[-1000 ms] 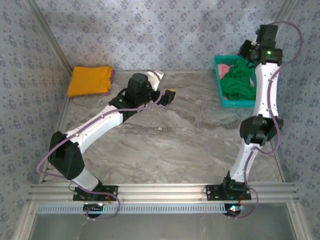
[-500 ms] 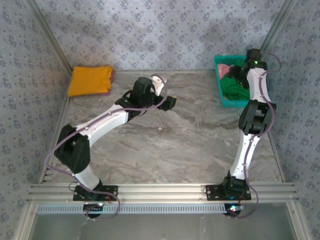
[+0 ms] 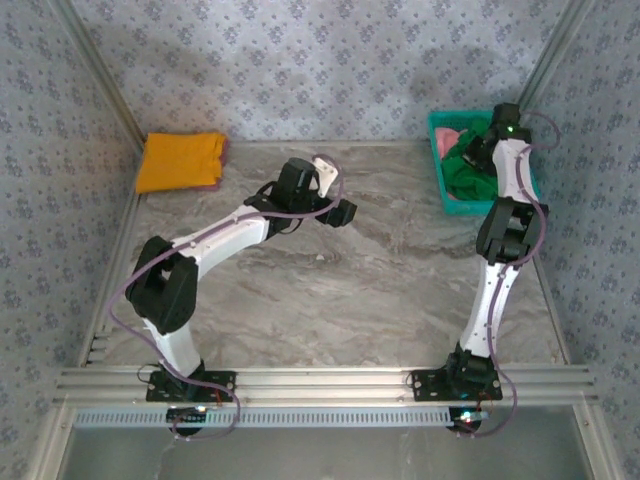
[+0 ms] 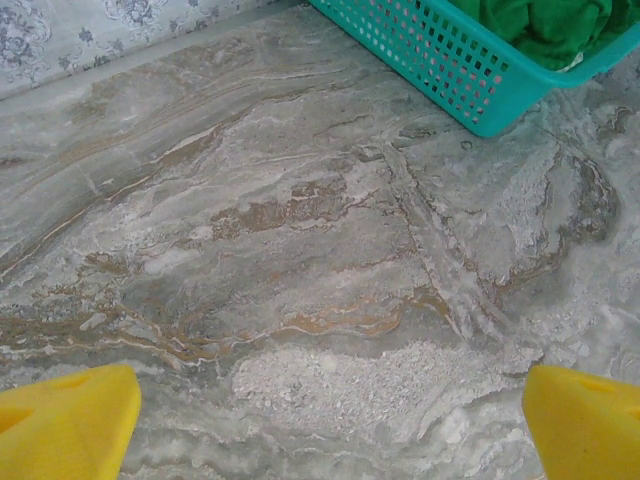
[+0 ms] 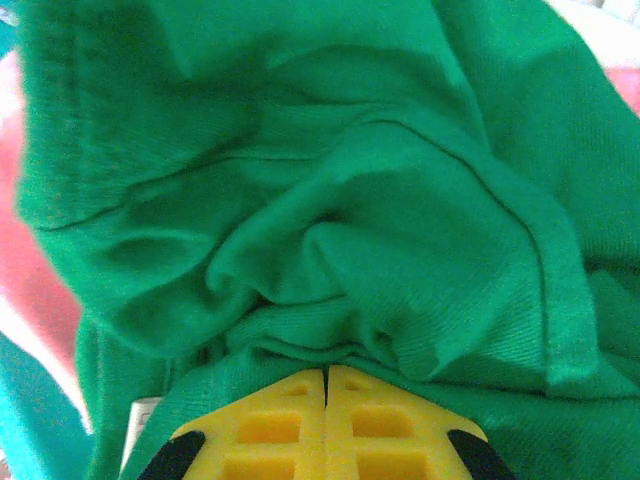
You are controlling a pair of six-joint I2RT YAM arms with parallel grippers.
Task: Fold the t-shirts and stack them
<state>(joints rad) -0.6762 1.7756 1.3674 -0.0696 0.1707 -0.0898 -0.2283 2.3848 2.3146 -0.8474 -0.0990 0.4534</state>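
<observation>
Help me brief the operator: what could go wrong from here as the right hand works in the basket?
1. The right hand seems shut on just a bunched fold of the green t-shirt; that small pinch may slip on lifting.
2. The pink t-shirt lies against the green one and could be dragged out too.
3. The cloth could snag the mesh basket and tip or slide it.

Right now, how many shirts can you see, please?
3: orange shirt, folded at far left; green shirt in the basket; pink shirt beneath it. Others may be hidden.
</observation>
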